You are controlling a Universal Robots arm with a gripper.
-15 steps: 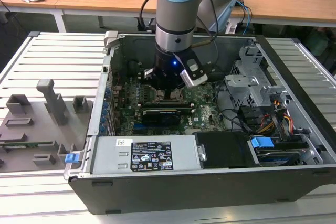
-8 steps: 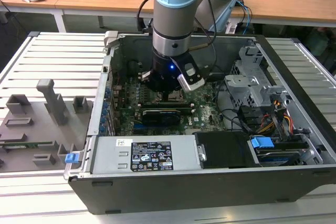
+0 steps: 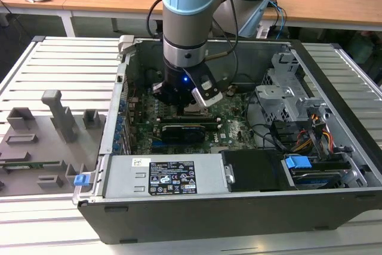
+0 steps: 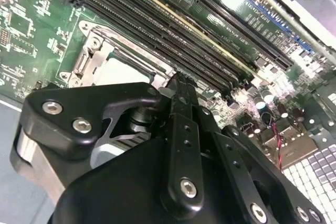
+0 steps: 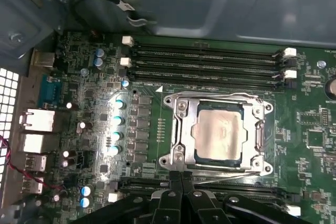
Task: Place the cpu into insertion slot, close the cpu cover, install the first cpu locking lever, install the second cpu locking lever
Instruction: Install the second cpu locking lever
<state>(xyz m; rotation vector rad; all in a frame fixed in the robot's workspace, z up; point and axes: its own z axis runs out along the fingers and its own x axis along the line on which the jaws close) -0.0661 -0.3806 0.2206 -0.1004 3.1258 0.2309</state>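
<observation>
While the arm hung inside the open case, this was the state:
gripper [image 5: 181, 178]: fingers pressed together, holding nothing; low over the board in the exterior view [image 3: 186, 97].
cpu [image 5: 219, 132]: sat in the insertion slot [image 5: 184, 129], just ahead of the fingertips.
cpu cover [image 5: 258, 129]: closed flat around the chip; also seen in the second wrist view [image 4: 97, 59].
memory slots [image 5: 205, 59]: beyond the socket from the gripper.
writing: white-and-black label [image 3: 172, 178] on the power supply, text not legible.
</observation>
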